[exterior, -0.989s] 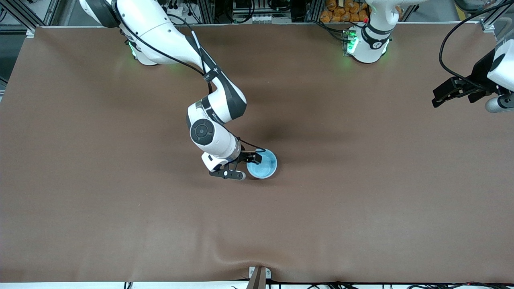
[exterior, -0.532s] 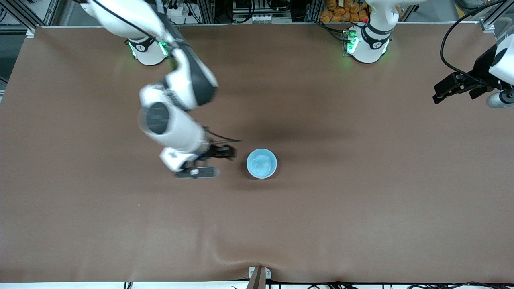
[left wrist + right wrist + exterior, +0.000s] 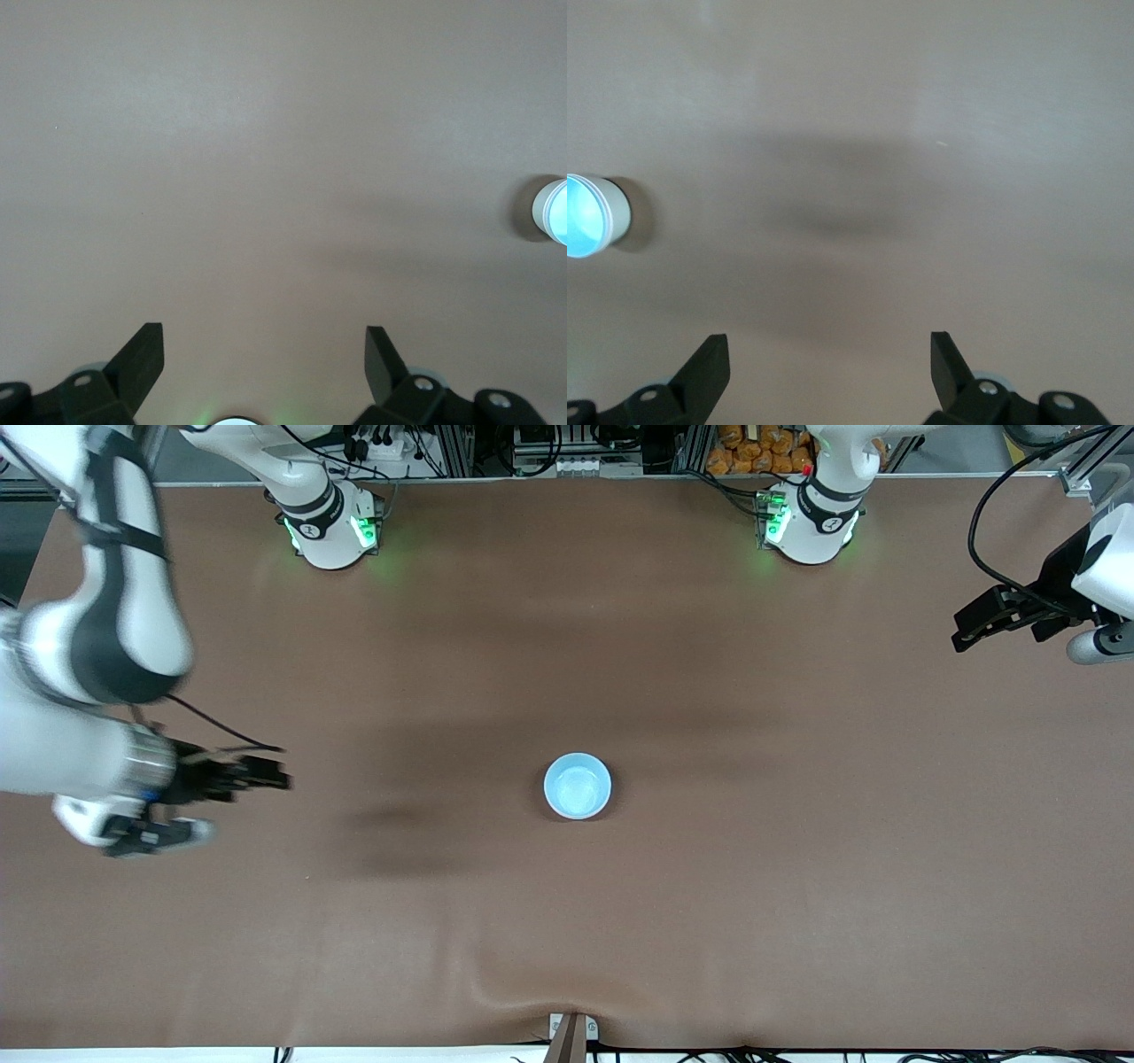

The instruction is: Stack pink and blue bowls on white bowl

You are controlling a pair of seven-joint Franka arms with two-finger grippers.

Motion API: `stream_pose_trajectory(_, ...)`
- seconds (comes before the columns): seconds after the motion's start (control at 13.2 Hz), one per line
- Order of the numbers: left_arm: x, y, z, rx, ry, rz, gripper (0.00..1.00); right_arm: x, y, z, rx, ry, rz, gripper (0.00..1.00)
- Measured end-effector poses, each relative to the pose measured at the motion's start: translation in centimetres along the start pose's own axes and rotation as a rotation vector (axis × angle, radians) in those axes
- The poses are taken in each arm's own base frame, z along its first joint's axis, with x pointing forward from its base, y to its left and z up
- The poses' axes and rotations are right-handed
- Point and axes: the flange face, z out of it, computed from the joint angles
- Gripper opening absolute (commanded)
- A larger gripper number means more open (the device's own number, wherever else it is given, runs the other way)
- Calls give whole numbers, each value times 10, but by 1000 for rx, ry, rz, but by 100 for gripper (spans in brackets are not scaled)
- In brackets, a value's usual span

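Brown cloth point(image 3: 797, 886) is spread flat over the whole table. Near its middle, a small round shiny light blue bowl point(image 3: 577, 785) is seen with a white outer wall. The right gripper point(image 3: 232, 802) is moving fast away from it at nine o'clock, fingers spread wide, holding nothing. The left gripper point(image 3: 974, 624) waits at two o'clock, fingers wide, holding nothing.
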Motion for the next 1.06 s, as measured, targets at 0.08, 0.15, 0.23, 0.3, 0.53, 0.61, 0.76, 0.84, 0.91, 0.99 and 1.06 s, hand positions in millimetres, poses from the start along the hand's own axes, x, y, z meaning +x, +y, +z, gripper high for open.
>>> stream_pose_trajectory(0.08,0,-1,0,0,0,-1,100,-22,19,-36,-48,2,19,100)
stream_pose_trajectory(0.15,0,-2,0,0,0,-4,100,-48,33,-70,-84,5,39,100)
stream_pose_trajectory(0.23,0,-4,1,0,-1,-7,100,-73,40,-102,-108,18,56,100)
stream_pose_trajectory(0.3,0,-6,1,0,-2,-9,100,-95,42,-129,-127,38,65,100)
stream_pose_trajectory(0.53,1,-7,2,1,-3,-6,100,-140,31,-168,-167,47,65,100)
stream_pose_trajectory(0.61,1,-7,2,1,-3,-5,100,-142,28,-167,-168,47,63,100)
stream_pose_trajectory(0.76,1,-7,2,1,-3,-4,100,-134,23,-149,-167,34,70,100)
stream_pose_trajectory(0.84,1,-7,2,1,-3,-4,100,-132,22,-139,-165,20,87,100)
stream_pose_trajectory(0.91,1,-7,2,1,-2,-4,100,-130,20,-131,-163,10,97,100)
stream_pose_trajectory(0.99,1,-7,1,0,-1,-4,100,-130,17,-127,-163,10,99,100)
stream_pose_trajectory(1.06,1,-7,1,0,1,-2,100,-132,15,-127,-164,19,100,100)
